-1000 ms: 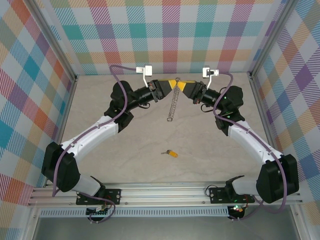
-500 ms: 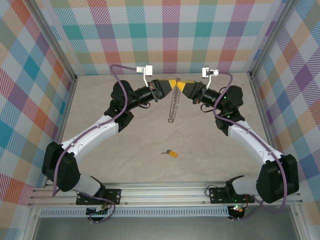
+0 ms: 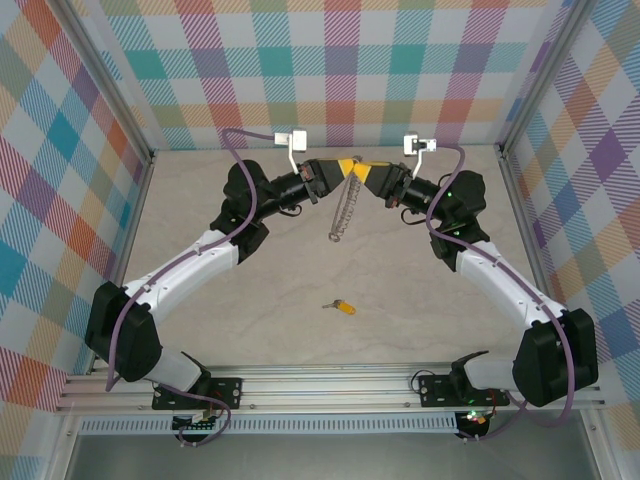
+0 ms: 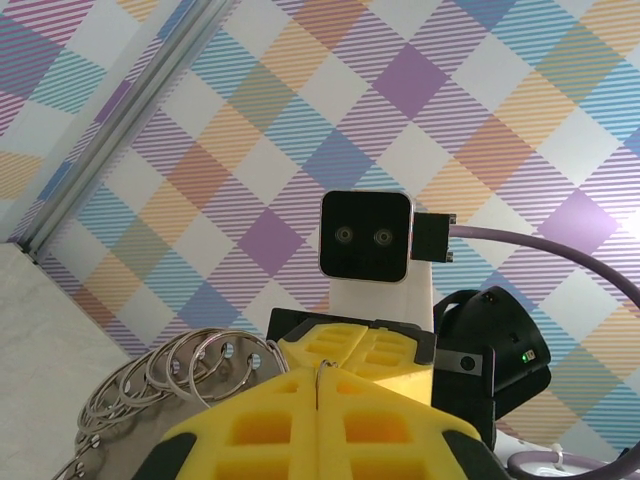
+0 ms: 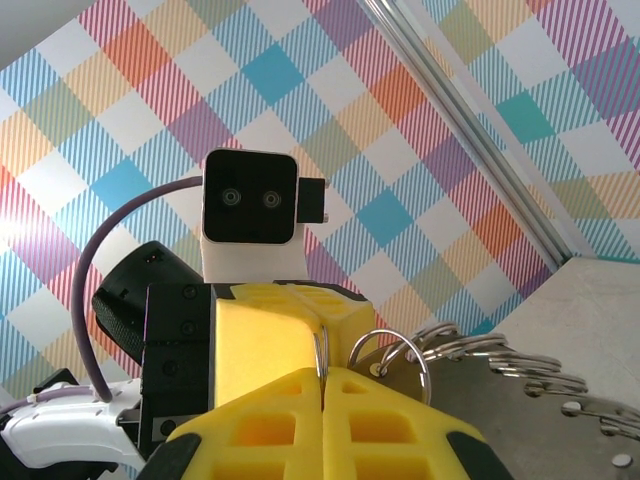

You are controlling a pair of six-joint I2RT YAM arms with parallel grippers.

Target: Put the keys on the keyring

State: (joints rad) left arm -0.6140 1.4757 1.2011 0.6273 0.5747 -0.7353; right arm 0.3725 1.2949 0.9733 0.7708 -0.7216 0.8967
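Observation:
The keyring [image 3: 345, 205] is a limp silver chain of rings hanging over the far middle of the table. Its top is pinched between both grippers, which meet tip to tip. My left gripper [image 3: 345, 169] comes in from the left and is shut on the keyring's top ring. My right gripper [image 3: 362, 172] comes in from the right and is shut on it too. The left wrist view has a thin wire clamped in the left gripper [image 4: 320, 378], with rings [image 4: 170, 375] fanned out to the left. The right gripper [image 5: 322, 368] clamps a ring, the rest of the keyring [image 5: 490, 350] trailing right. One small yellow-headed key [image 3: 343, 306] lies on the table, nearer the arm bases.
Checked walls [image 3: 330, 70] close in the table on three sides, with aluminium posts [image 3: 520, 190] at the corners. A metal rail [image 3: 330, 385] carrying the arm bases runs along the near edge. Bare beige tabletop [image 3: 300, 270] lies between the arms around the key.
My left gripper has closed onto the top of the keyring. The hanging chain has swung slightly to the left. The right gripper and the key have stayed put.

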